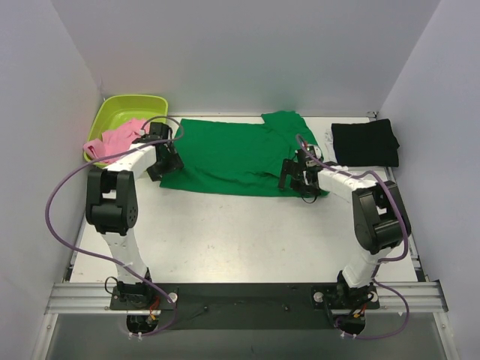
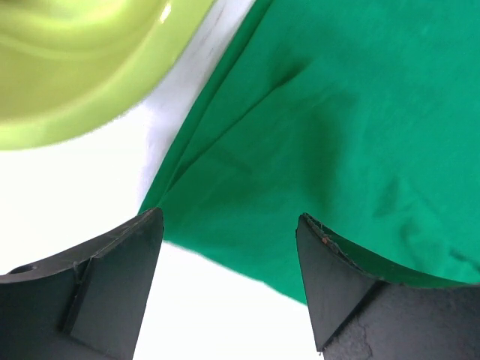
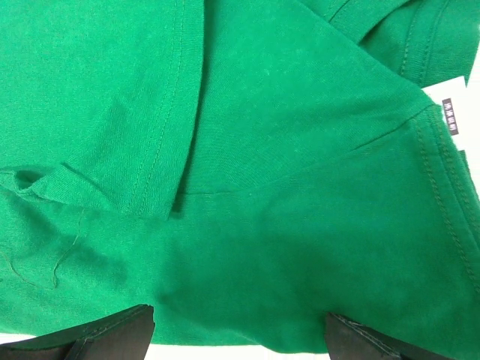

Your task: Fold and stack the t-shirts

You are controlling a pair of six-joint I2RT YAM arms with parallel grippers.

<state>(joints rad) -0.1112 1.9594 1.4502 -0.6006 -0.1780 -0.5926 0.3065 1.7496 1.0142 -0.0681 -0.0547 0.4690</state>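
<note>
The bright green t-shirt point(image 1: 232, 154) lies spread flat at the back middle of the table. My left gripper point(image 1: 166, 166) is open over its near left corner point(image 2: 225, 225); the fingers point(image 2: 120, 277) straddle the hem. My right gripper point(image 1: 298, 180) is open over the shirt's near right edge point(image 3: 247, 300), by the folded-in sleeve. The black t-shirt point(image 1: 365, 142) lies folded at the back right. The pink t-shirt point(image 1: 114, 141) hangs crumpled in and over the lime-green tub point(image 1: 131, 112).
The tub sits at the back left corner and shows in the left wrist view point(image 2: 75, 67). White walls enclose the table on three sides. A metal rail point(image 1: 247, 294) runs along the near edge by the arm bases.
</note>
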